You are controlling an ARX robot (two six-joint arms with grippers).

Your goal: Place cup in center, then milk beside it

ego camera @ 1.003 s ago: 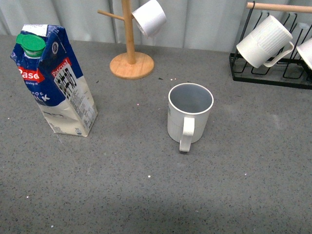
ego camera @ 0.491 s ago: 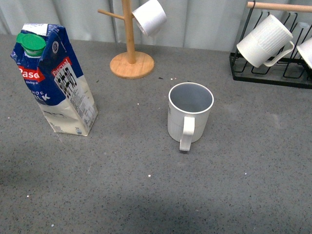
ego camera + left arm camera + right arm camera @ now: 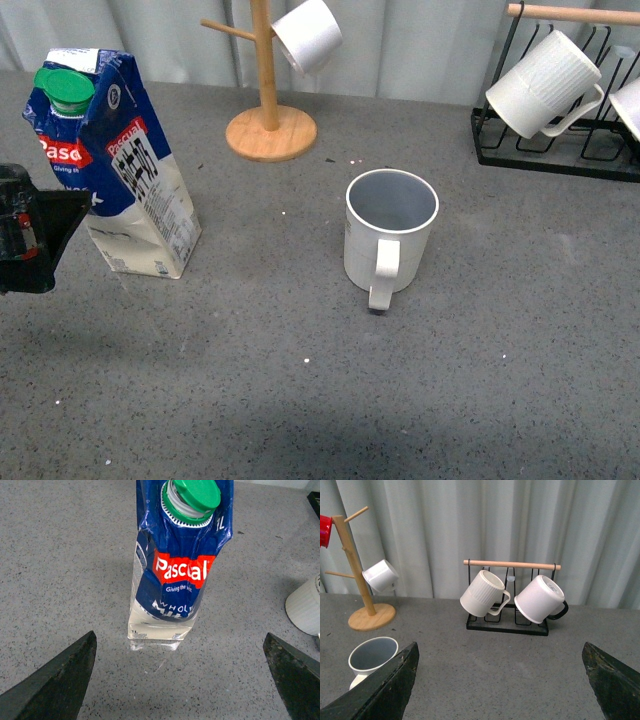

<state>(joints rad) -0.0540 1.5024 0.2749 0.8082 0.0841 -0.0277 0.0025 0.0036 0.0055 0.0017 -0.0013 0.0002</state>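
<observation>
1. The left gripper (image 3: 45, 240) was at the left edge of the front view, close to the milk (image 3: 120, 170). Its jaws were wide apart, with nothing between them. The right gripper (image 3: 500, 647) also had its jaws wide apart and held nothing.
2. The milk stood in the upper left of the front view, well apart from the cup (image 3: 390, 235). The cup stood upright near the middle, with its handle toward the bottom of the frame.
3. The milk was tall, dented and leaned a bit. A bump from the left gripper before its jaws closed could tip it over.
4. The carton looked soft. A hard squeeze could crush it more, and a weak one could let it slip.
5. A grab too near the top could make it swing when lifted.
6. If the milk was set down too close, it could knock the cup out of the middle.
</observation>
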